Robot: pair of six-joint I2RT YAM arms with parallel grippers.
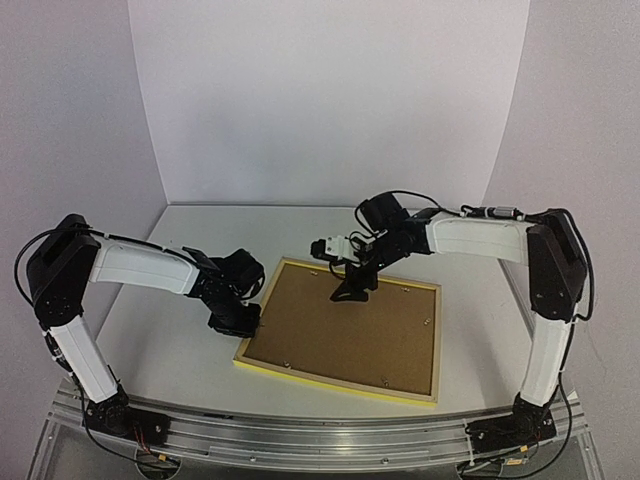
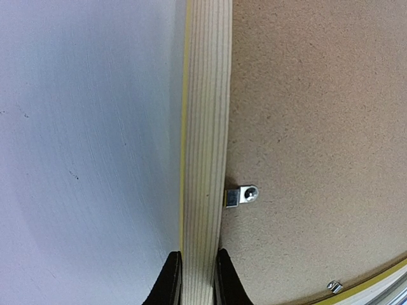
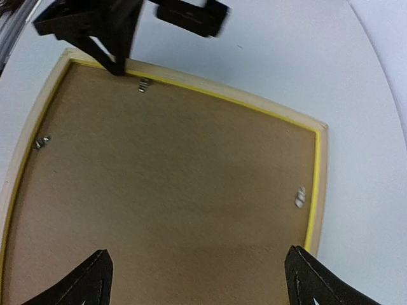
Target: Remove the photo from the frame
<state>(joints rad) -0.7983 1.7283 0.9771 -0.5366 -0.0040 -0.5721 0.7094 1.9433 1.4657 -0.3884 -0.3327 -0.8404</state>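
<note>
The frame (image 1: 340, 382) lies face down on the table, its pale wooden back rim and yellow edge showing. The brown backing board (image 1: 350, 330) fills it, held by small metal clips (image 2: 243, 195). The photo is hidden under the board. My left gripper (image 1: 248, 318) is shut on the frame's left rail (image 2: 205, 127), one finger on each side of it (image 2: 198, 279). My right gripper (image 1: 352, 292) is open wide over the board near the frame's far edge, with bare board (image 3: 172, 184) between its fingertips (image 3: 200, 270). It does not touch the board.
The white table (image 1: 160, 330) extends left of the frame, with white walls behind. Clips also sit along the frame's sides (image 3: 300, 197) (image 3: 144, 84) (image 3: 43, 142). The left gripper's black body (image 3: 105, 38) shows at the frame's corner in the right wrist view.
</note>
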